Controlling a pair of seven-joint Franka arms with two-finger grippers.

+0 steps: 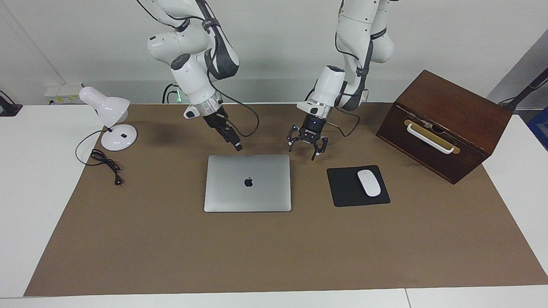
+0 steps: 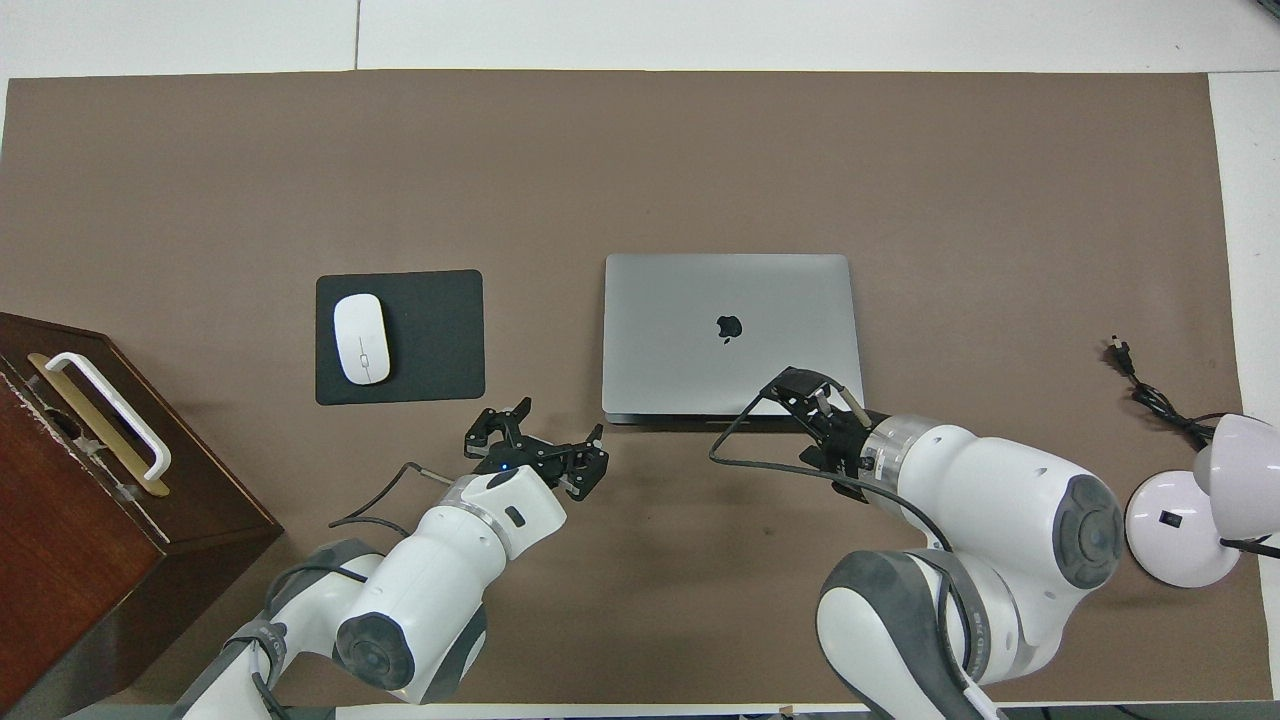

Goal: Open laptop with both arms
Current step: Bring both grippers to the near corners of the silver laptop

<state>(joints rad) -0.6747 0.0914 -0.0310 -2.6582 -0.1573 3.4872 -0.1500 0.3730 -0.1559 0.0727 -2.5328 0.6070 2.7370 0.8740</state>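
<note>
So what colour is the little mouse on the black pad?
White; the mouse shows best in the overhead view.

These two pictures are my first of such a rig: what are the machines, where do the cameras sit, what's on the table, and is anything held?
Two white robot arms work at a table. One camera faces them across it; the other looks down from above their own end.

On the brown mat lie a closed laptop, a mouse on a mouse pad, a wooden box and a desk lamp.

The left gripper hangs open over the mat near the laptop's corner. The right gripper hangs above the laptop's edge nearest the robots. Neither holds anything.
</note>
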